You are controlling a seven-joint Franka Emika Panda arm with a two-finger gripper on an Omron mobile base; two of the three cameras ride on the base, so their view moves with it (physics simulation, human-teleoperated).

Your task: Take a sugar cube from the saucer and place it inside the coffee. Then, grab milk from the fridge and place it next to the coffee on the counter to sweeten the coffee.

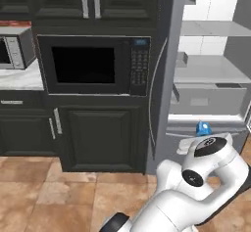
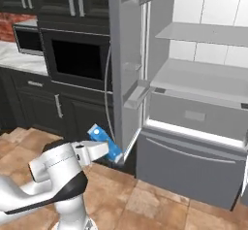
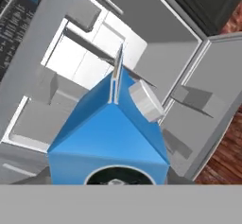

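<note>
- No word, brand or number can be read in any view.
- The black built-in microwave (image 1: 93, 65) has a keypad panel (image 1: 139, 67) with rows of small pale marks and a bluish display, all too blurred to read.
- The milk (image 3: 109, 138) shows a round white-rimmed dark emblem low on its blue face; its content cannot be made out.

Glossy white, rounded arm (image 1: 196, 197) segments meet at black joint bands; black discs cap some joints.
</note>
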